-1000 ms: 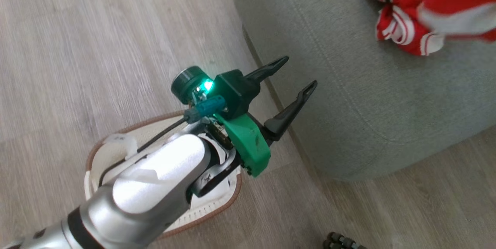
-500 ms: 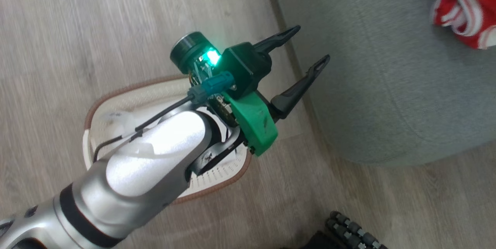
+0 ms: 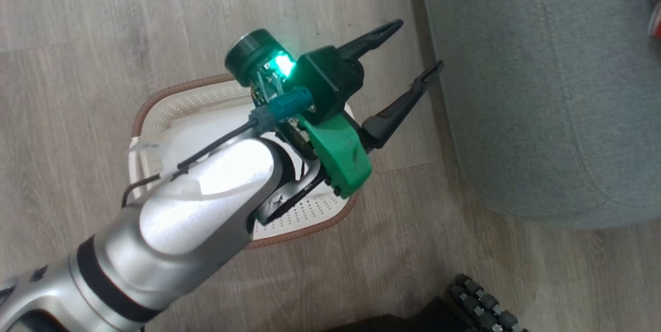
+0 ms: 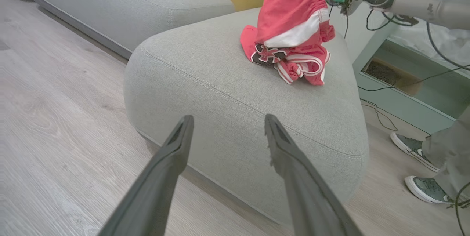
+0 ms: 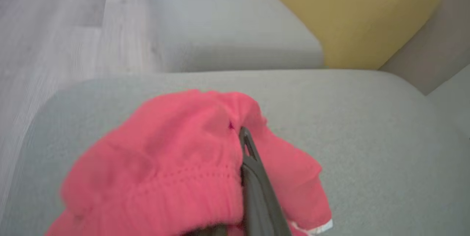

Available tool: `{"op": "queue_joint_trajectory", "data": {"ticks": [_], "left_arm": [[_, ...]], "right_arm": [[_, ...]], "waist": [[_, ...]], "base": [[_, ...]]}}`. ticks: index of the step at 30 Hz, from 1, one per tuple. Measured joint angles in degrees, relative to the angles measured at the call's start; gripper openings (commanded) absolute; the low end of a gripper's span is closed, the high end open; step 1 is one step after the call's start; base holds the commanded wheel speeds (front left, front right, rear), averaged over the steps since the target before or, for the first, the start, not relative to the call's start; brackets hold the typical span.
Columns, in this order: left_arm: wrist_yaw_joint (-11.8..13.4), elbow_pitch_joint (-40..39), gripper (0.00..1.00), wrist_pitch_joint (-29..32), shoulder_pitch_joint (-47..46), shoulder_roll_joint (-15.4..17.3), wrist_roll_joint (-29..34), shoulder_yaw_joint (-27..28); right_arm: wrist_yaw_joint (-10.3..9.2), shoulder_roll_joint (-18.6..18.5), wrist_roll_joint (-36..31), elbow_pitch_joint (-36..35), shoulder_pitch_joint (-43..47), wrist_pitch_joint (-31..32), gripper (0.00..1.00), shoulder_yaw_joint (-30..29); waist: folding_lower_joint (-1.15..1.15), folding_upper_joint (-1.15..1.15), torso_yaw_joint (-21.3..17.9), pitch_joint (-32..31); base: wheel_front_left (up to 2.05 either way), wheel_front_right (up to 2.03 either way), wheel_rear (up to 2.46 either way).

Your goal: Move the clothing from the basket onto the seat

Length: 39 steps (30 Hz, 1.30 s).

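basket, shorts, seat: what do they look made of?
basket: matte cream plastic, rows of punched holes; brown rim looks woven.
shorts: thin red fabric, likely synthetic, gathered elastic waistband, white band.
seat: matte grey woven upholstery, visible weave, stitched seam.

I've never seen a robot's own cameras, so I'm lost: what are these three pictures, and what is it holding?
It is a two-armed robot. The head picture looks down: the left pincer, open and empty, hovers near the cream perforated plastic basket. The left wrist picture looks along that pincer at the grey-green fabric sofa seat, where the red shorts with black lettering lie. The right wrist picture shows the right pincer shut on the red white-banded mesh shorts, above that seat.
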Motion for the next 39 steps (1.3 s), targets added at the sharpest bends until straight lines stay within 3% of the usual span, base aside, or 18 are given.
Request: {"op": "queue_joint_trajectory", "data": {"ticks": [8,12,13,14,15,16,27,39], "left_arm": [[-0.01,1.12,1.00,-1.40,-0.63,-0.11,-0.03,0.01],[0.00,1.64,1.00,-1.91,-0.62,-0.29,-0.11,0.02],[0.00,1.76,1.00,-2.08,-0.61,-0.37,-0.11,0.02],[0.00,1.85,1.00,-2.34,-0.58,-0.42,-0.11,0.01],[0.00,1.94,1.00,-2.41,-0.51,-0.45,-0.12,0.02],[0.00,2.05,1.00,-2.54,-0.44,-0.48,-0.12,0.00],[0.07,4.32,1.00,-4.93,2.82,-0.71,-2.57,0.00],[2.31,4.80,1.00,-8.42,8.89,-0.24,-5.26,1.20]], "right_arm": [[0.00,-0.04,4.87,2.82,-0.23,13.74,0.00,6.66],[0.00,-0.86,7.45,2.91,-0.23,16.77,0.00,8.77],[0.00,-1.11,7.86,2.91,-0.23,17.08,0.09,9.21],[0.00,-1.35,8.31,2.91,-0.23,17.14,0.62,9.79],[0.00,-1.58,8.83,2.90,-0.23,17.15,0.62,10.36],[0.00,-1.82,9.33,2.88,-0.24,17.35,1.00,10.89],[0.00,-4.90,14.40,1.57,-0.23,21.26,1.00,20.02],[0.00,-11.55,19.92,-8.04,1.66,13.97,1.00,26.86]], "waist": [[0.00,0.00,1.67,-0.35],[0.00,0.00,1.96,-1.49],[0.00,0.00,1.98,-1.82],[0.00,0.00,1.98,-2.16],[0.00,0.00,1.95,-2.54],[0.00,0.00,1.92,-2.95],[-0.01,0.00,0.43,-10.46],[-0.01,0.01,0.35,-20.35]], "base": [[0.00,0.00,0.00],[0.00,0.00,0.00],[0.00,0.00,0.00],[0.00,0.00,0.00],[0.00,0.00,0.00],[0.00,0.00,0.00],[0.00,0.00,0.00],[0.00,0.00,0.00]]}}
